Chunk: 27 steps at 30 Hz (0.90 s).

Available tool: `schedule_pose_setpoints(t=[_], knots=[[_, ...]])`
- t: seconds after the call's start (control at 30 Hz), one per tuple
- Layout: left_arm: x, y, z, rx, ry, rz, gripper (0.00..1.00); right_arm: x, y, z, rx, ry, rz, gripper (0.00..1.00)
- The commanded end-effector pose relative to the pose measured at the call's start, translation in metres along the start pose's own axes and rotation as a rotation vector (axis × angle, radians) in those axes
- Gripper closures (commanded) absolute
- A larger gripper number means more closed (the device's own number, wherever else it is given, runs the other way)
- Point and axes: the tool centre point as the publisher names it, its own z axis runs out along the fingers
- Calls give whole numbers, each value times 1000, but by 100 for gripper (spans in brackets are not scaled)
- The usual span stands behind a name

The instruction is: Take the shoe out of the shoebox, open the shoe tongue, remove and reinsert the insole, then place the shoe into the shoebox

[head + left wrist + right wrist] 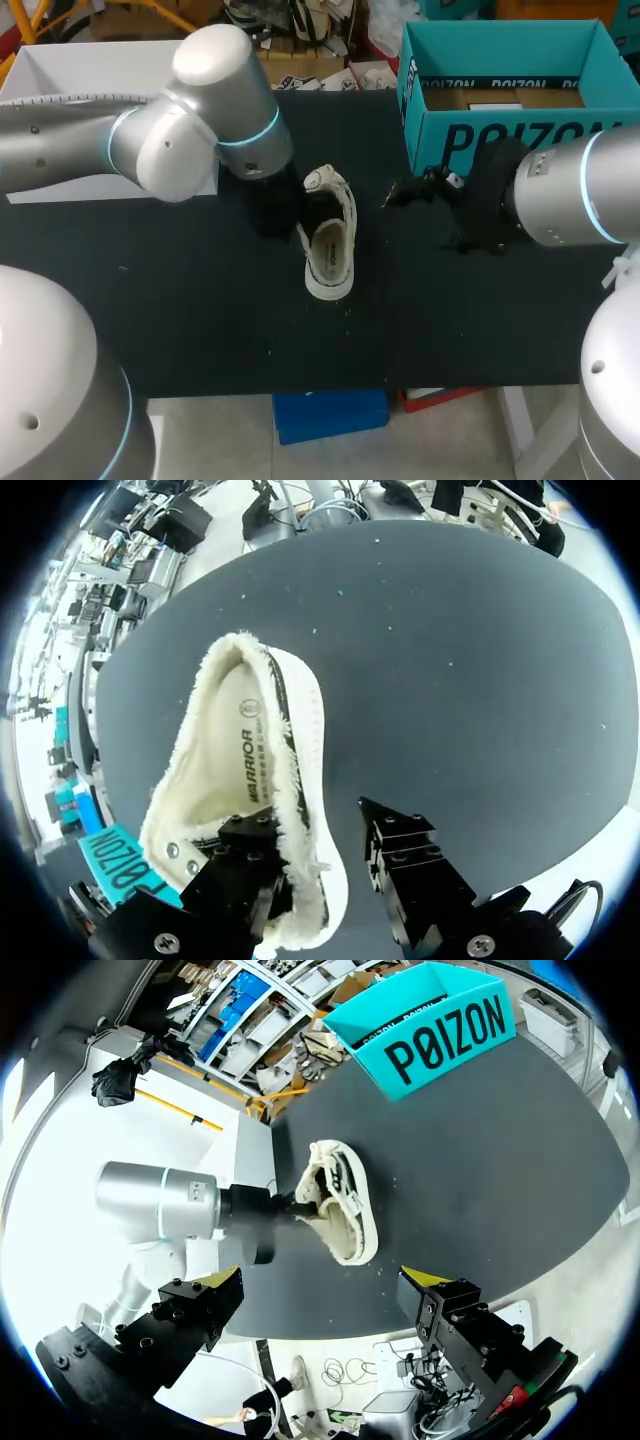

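The cream low-top shoe with a fleecy lining (330, 240) lay on the black table top (200, 310) with its opening facing up. It was outside the teal cardboard shoebox (500, 130), which stood open at the table's far right. The left gripper (312, 818) was down at the shoe beside the eyelets. One black finger (245, 855) sat over the mouth against the lining, and the other (400, 850) stood outside, just clear of the sole. The shoe's side wall lay between them, but the jaws were apart and unclenched, pinching nothing. The right gripper (325, 1280) hung near the front of the shoebox, well apart from the shoe ahead of it. Its yellow-tipped fingers were spread wide and held nothing.
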Motion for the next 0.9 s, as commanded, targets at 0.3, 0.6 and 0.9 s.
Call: schedule_pose_setpoints(t=[0.3,0.6,0.9], knots=[[-6,9,24,-8,25,-12,100,1,-1,1,-3,-3,1,0],[-10,14,-3,7,-24,-15,100,1,-1,1,-3,-3,1,0],[-19,32,-69,-47,-99,-24,100,1,-1,1,-3,-3,1,0]])
